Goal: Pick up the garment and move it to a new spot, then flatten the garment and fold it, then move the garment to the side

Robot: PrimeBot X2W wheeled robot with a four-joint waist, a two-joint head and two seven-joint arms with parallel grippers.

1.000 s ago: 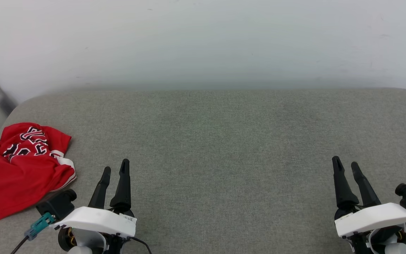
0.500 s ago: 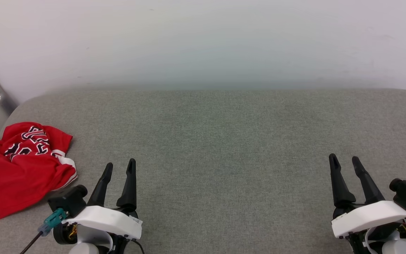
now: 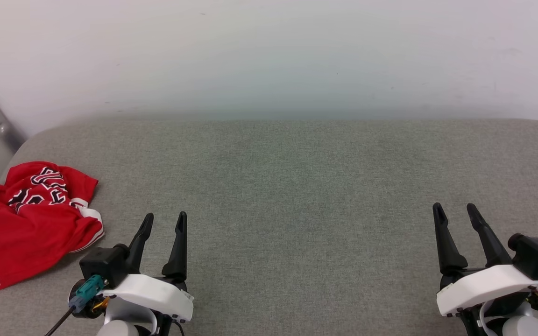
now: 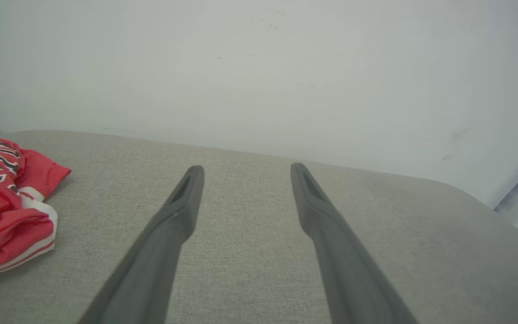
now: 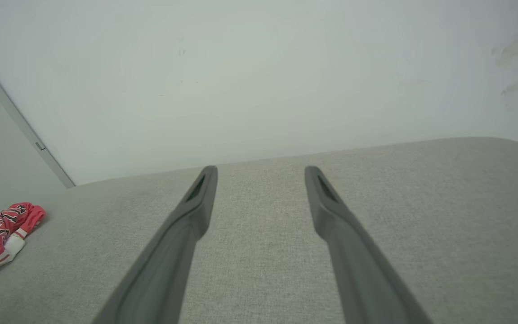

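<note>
Garment [image 3: 28, 224] not yet picked: nearest, left gripper [image 3: 165, 216] and right gripper [image 3: 453, 206] hover empty, jaws spread wide, likely poised to reach. Beyond the left one, it lies in a crumpled heap at the cushion's [image 3: 297, 177] left edge, apart from both. Wall [image 3: 269, 56] behind.

Head camera looks steeply down, both wrist cameras skim low toward the wall [image 3: 269, 56], all three sharing the garment [image 3: 31, 228].
</note>
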